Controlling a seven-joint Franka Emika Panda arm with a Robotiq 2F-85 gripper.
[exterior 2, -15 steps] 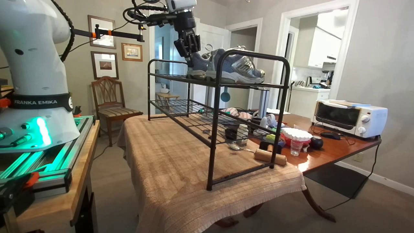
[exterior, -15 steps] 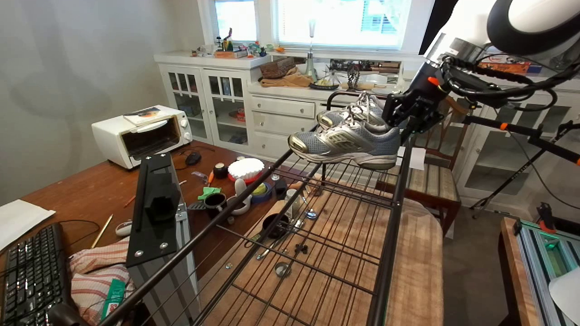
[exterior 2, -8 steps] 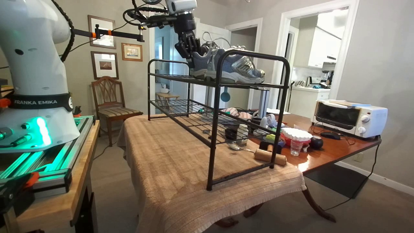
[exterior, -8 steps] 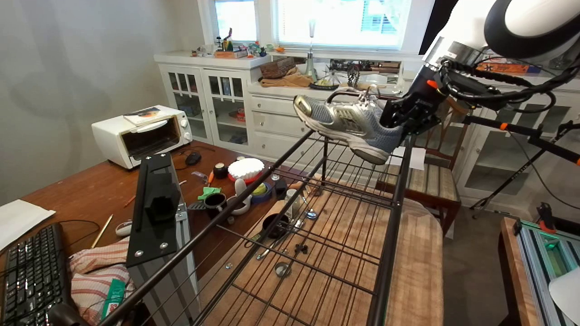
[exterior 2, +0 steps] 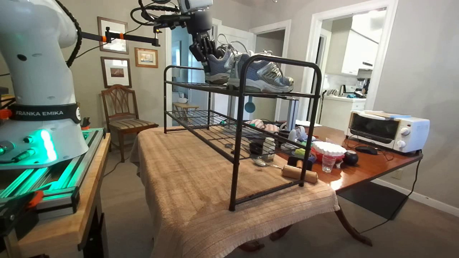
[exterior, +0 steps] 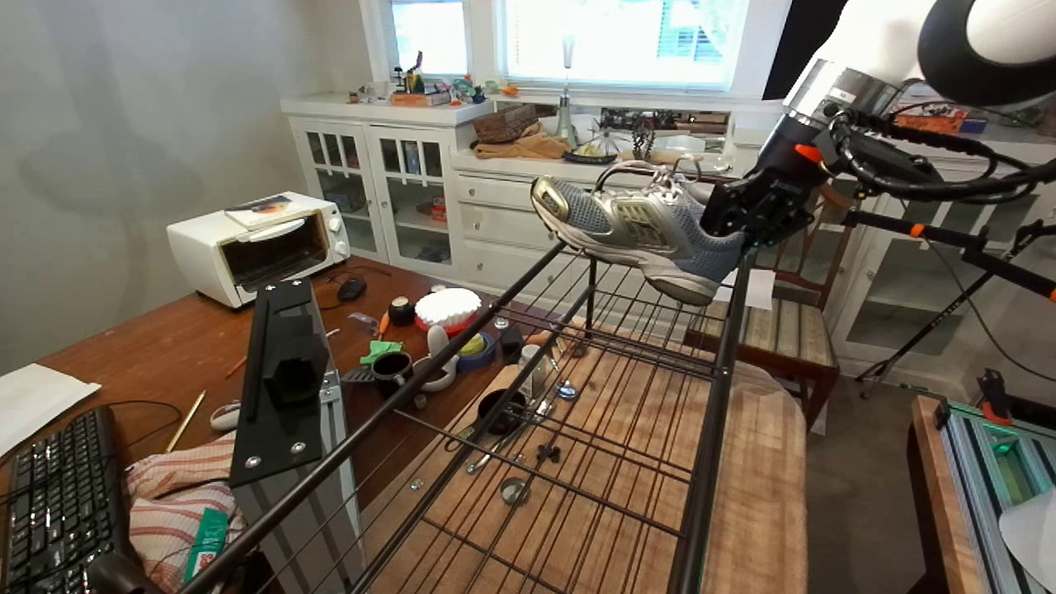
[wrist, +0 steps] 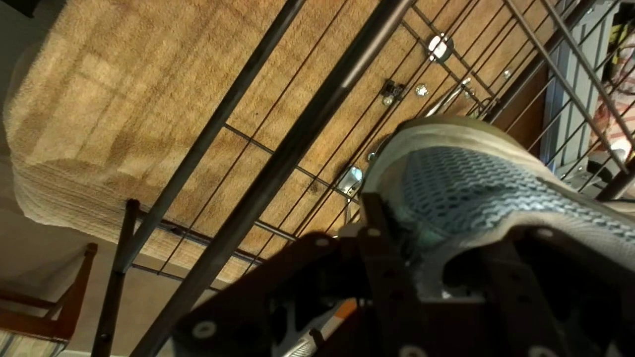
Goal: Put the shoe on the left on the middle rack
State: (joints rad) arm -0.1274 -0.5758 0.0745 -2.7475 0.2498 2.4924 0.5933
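The grey-silver shoe (exterior: 639, 227) hangs tilted, toe up, over the top tier of the black rack; its sole looks lifted off the wires. My gripper (exterior 2: 208, 65) is shut on its heel, with one finger inside the opening and one behind. In the wrist view the blue mesh heel (wrist: 461, 183) fills the space at the fingers. A matching sneaker (exterior 2: 263, 75) rests flat on the top tier; the held shoe hides most of it in an exterior view. Below, the middle rack (exterior 2: 200, 137) is a black wire-grid shelf with no shoe on it.
The rack's curved end frame (exterior 2: 279, 60) and the top tier's front bar (exterior 2: 186, 86) stand around the shoes. Under the rack, a tan towel (exterior 2: 186, 172) covers the table, with a wooden roller (exterior 2: 299, 174) and small utensils. A toaster oven (exterior 2: 391, 130) sits farther along.
The gripper has closed on the shoe's heel. From lying flat, the shoe has tipped toe up and risen, then shifted slightly toward the robot with the gripper. The matching sneaker has stayed put.
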